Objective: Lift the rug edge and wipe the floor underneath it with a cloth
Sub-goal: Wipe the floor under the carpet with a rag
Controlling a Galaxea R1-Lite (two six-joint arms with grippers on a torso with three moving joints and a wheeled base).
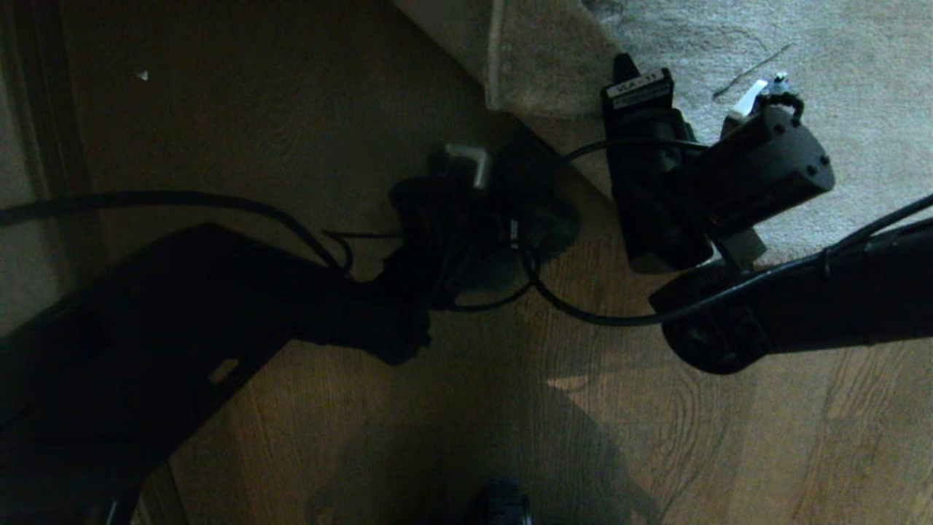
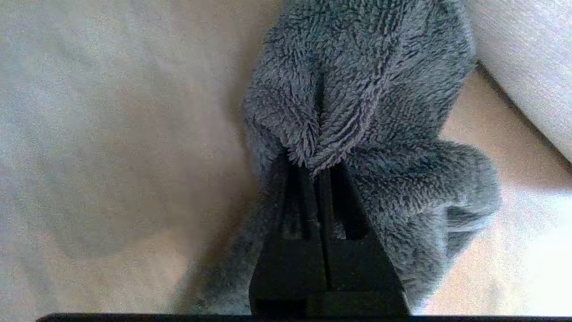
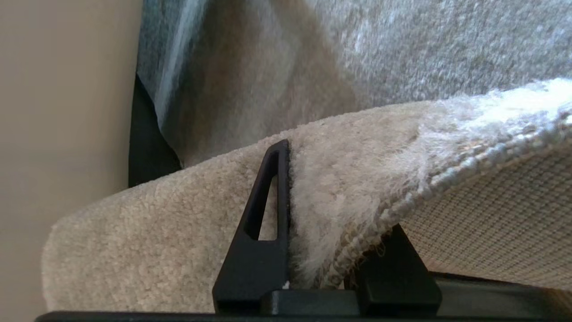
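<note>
The lifting step is judged done: the edge of the rug (image 3: 178,232) is pinched between the jaws of the right hand (image 3: 326,250), one finger on the pile and the other under the woven backing, and the corner is held raised off the floor. In the head view the right hand (image 1: 634,95) is seen at the rug's border, with the wood-plank floor (image 1: 306,131) laid bare beside it. The cloth (image 2: 371,134), a grey fluffy rag, is clamped in the left hand (image 2: 319,197), whose jaws are pressed together on a fold of it, the rest being bunched ahead of the fingers over the pale floor, near the rug's edge. In the head view the left hand (image 1: 474,211) is seen low over the bare planks just beside the lifted border. Whether the cloth is pressed to the floor cannot be told. The wiping appears to be in hand or about to begin; afterwards the rug is left to be laid back down.
</note>
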